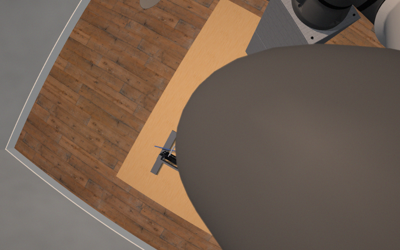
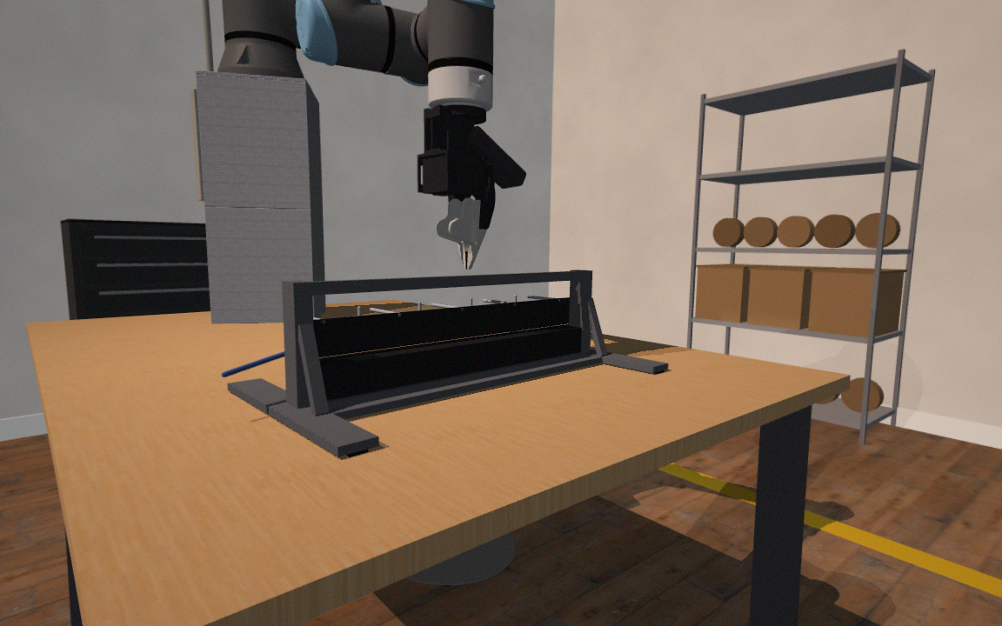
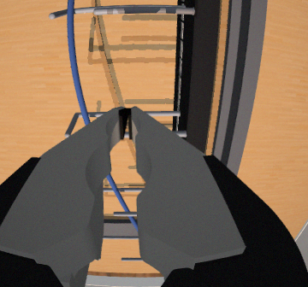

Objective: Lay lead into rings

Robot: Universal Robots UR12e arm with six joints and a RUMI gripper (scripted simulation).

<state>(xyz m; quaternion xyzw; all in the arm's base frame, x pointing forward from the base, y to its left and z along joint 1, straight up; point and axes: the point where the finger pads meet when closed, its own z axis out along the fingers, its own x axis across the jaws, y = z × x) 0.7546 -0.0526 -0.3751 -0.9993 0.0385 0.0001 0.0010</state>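
The dark grey rack [image 2: 442, 342] stands upright on the table, seen from its back in the exterior view. My gripper [image 2: 465, 261] hangs just above the rack's top bar, right of its middle. In the wrist view the gripper [image 3: 124, 122] is shut, with nothing between the tips. The blue lead [image 3: 76, 65] lies below it, curving down the left and passing under the fingers, apart from them. It crosses several steel rings [image 3: 128, 10] that stick out from the rack [image 3: 214, 65]. A short stretch of the lead [image 2: 251, 365] shows left of the rack, and also from above [image 1: 161, 146]. The ports are hidden.
The arm's body [image 1: 303, 149] blocks most of the overhead view, so only the rack's left end [image 1: 164, 155] shows there. A grey pedestal [image 2: 259, 194] stands behind the rack, a black cabinet [image 2: 135, 268] at back left, and a shelf unit with boxes [image 2: 800, 233] to the right.
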